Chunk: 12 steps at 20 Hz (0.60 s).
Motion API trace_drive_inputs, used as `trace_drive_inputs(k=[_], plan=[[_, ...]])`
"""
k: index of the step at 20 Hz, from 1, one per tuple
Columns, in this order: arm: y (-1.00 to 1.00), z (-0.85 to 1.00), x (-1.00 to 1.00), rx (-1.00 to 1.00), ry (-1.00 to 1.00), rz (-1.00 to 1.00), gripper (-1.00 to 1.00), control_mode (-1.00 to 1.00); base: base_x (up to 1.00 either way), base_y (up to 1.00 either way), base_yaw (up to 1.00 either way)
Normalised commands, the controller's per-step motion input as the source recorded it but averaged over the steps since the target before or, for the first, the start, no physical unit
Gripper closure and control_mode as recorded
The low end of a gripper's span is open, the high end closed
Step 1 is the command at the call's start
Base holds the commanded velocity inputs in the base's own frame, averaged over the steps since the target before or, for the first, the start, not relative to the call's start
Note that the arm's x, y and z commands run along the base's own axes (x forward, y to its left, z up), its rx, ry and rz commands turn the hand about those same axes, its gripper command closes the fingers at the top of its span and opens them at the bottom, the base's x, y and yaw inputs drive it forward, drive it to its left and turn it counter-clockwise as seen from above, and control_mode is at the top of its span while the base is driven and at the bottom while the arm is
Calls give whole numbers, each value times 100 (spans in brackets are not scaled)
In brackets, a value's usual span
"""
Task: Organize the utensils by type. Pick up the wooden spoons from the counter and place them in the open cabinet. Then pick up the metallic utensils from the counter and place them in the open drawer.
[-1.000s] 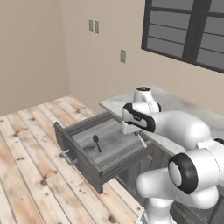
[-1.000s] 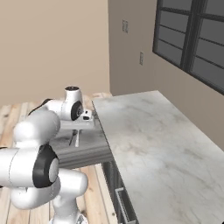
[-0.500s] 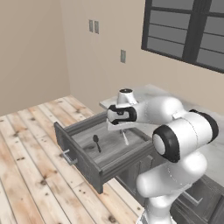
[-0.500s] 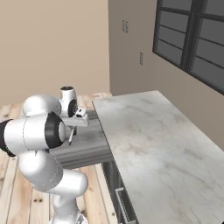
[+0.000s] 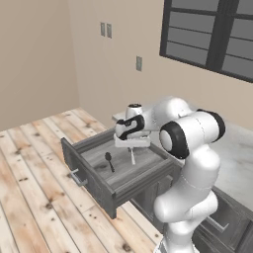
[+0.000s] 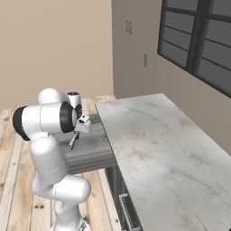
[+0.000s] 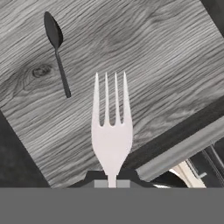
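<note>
Plank floor [image 5: 29, 163] all around, beige walls [image 5: 34, 54], a dark-framed window [image 5: 212, 34], plus a few grey wall outlets [image 5: 139, 63] along that back wall.

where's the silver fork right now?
The silver fork is gripped in the hand, roughly level with tines forward above the open drawer. In the hand view the dark grey spoon lies on the drawer floor, up and left of the tines.
</note>
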Motion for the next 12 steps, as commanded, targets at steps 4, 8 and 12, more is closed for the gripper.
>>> trace_drive_inputs(k=[4, 8, 12], plan=[[22, -42, 42, 0, 1, -8, 100, -100, 0, 0, 0], [23, -40, 33, 0, 0, -8, 100, -100, 0, 0, 0], [11, -43, 33, 0, 0, -7, 100, -100, 0, 0, 0]])
